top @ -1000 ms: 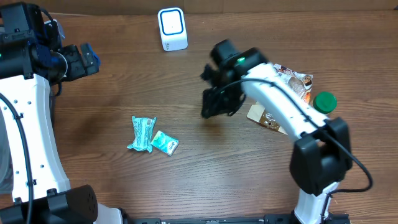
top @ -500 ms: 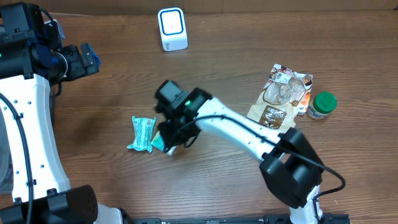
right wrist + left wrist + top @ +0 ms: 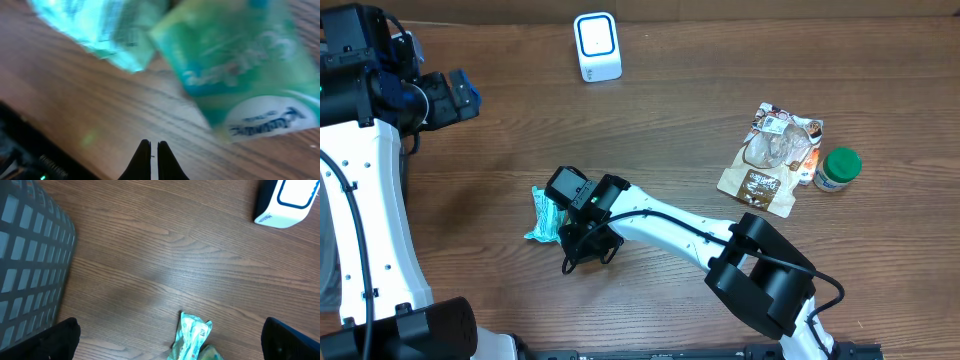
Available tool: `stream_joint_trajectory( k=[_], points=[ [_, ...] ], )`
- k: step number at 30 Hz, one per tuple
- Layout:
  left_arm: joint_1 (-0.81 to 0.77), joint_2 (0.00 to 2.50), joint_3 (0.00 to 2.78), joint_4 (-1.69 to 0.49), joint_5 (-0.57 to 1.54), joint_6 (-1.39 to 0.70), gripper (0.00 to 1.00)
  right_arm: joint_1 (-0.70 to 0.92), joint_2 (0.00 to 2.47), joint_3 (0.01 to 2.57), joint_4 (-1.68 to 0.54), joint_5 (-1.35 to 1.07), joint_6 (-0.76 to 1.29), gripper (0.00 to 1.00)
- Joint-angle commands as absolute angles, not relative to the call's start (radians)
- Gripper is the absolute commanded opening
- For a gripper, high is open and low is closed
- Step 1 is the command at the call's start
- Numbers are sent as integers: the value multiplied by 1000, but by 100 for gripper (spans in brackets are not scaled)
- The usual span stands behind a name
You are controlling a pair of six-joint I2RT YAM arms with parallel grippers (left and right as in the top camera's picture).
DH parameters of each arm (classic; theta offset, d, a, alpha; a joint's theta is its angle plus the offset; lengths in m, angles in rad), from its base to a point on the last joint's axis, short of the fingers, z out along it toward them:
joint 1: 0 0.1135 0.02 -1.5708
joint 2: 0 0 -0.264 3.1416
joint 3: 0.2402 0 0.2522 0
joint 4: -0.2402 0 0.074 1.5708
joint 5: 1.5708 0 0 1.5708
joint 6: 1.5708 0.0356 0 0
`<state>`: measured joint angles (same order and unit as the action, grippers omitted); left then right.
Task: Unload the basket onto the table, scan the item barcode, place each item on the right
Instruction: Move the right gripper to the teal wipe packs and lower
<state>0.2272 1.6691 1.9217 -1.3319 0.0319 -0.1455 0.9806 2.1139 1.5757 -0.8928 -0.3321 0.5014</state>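
Two teal items lie left of the table's middle. One is a crinkled teal wrapper (image 3: 546, 212) (image 3: 192, 332) (image 3: 95, 27). The other, a green packet with a white label (image 3: 245, 75), is covered by my right arm in the overhead view. My right gripper (image 3: 582, 245) (image 3: 154, 144) hovers low beside them, shut with nothing between its fingers, tips over bare wood just short of the green packet. The white barcode scanner with a blue outline (image 3: 597, 45) (image 3: 287, 200) stands at the back. My left gripper (image 3: 460, 95) (image 3: 170, 345) is open and empty, high at the far left.
A brown snack bag (image 3: 772, 155) and a green-lidded jar (image 3: 838, 168) lie at the right. A grey mesh basket (image 3: 30, 255) shows at the left in the left wrist view. My right arm stretches across the front of the table.
My right arm swung from the table's middle leftward and down onto the teal packets, and its jaws closed. The left arm stayed still.
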Motion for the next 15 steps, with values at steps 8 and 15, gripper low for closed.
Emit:
stream_joint_trajectory(
  k=[8, 15],
  points=[
    [229, 1662, 1943, -1331, 26, -123, 100, 864, 2157, 1564, -913, -209, 570, 4],
    [229, 1662, 1943, -1331, 26, -123, 100, 732, 2157, 1564, -971, -108, 574, 4]
  ],
)
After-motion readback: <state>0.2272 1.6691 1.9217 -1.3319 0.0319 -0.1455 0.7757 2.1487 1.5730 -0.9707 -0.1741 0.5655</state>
